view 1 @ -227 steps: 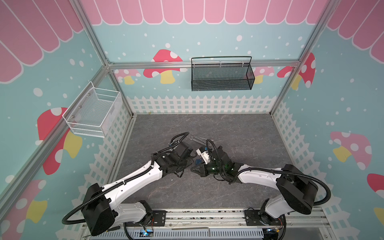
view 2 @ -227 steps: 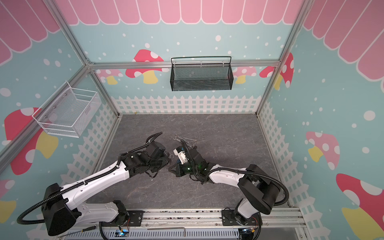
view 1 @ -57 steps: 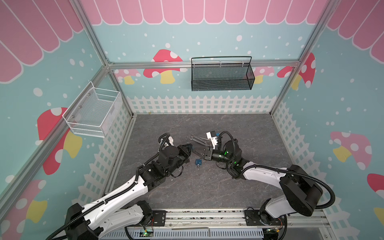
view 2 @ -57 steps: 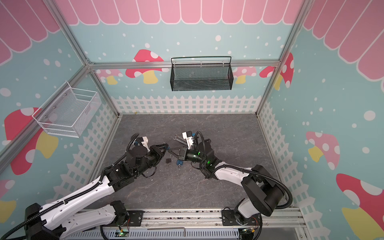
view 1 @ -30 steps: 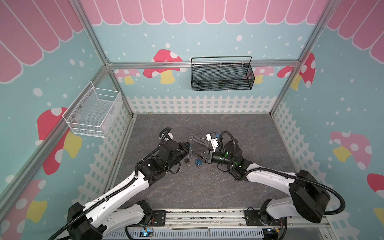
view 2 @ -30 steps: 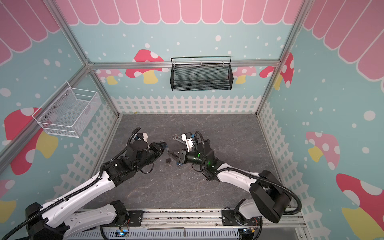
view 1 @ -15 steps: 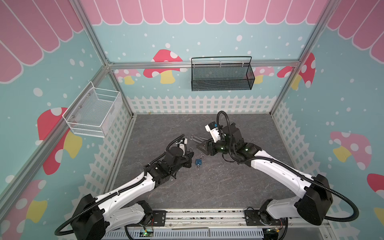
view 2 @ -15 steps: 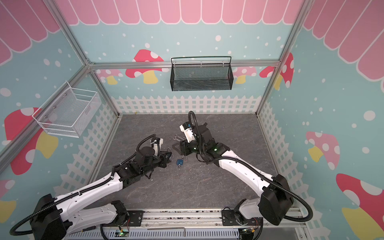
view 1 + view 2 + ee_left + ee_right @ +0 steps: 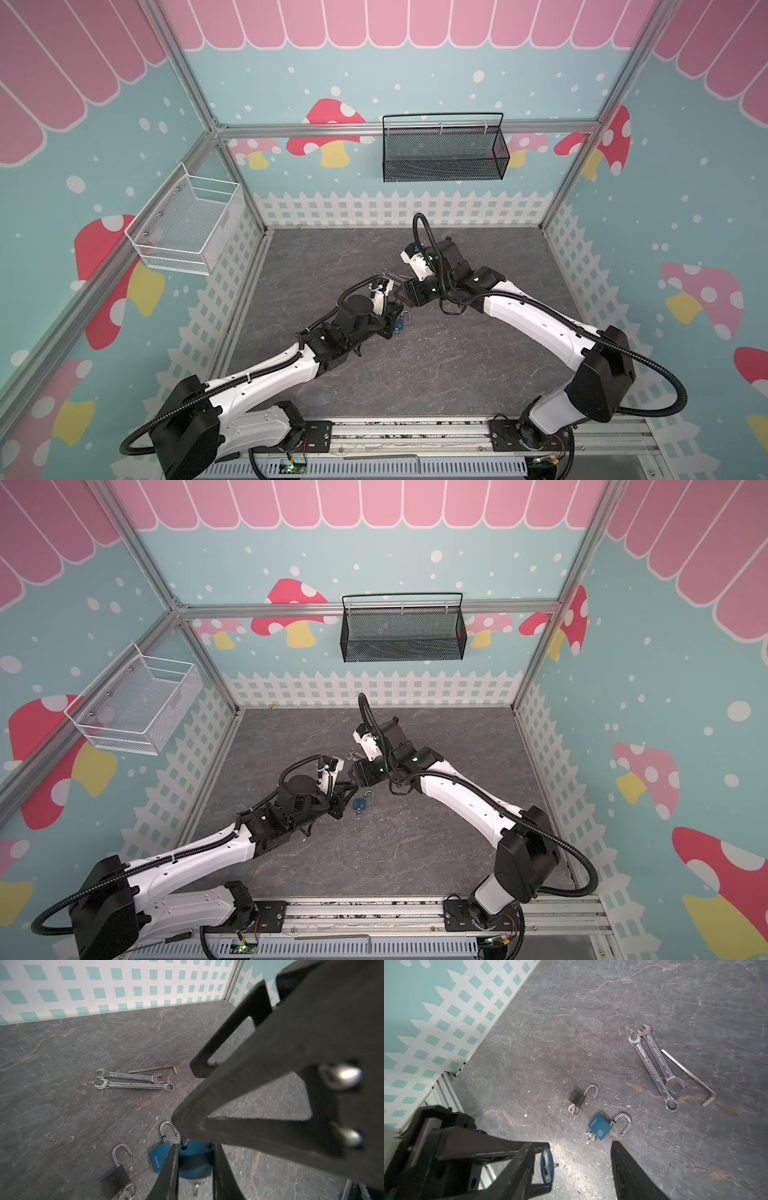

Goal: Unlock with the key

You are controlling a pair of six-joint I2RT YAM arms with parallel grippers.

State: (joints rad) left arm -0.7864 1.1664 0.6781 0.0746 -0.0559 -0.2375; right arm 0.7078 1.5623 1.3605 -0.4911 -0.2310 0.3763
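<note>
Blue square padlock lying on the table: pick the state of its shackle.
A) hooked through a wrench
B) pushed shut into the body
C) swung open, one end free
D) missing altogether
C: in the right wrist view the blue square padlock lies flat with its shackle swung open, one end clear of the body.

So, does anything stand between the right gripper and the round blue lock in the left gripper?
Nothing visible does. The left gripper is shut on the round blue lock, and the open right gripper is right beside it. The blue padlock, black padlock and wrenches lie on the table underneath, not between them.
</note>
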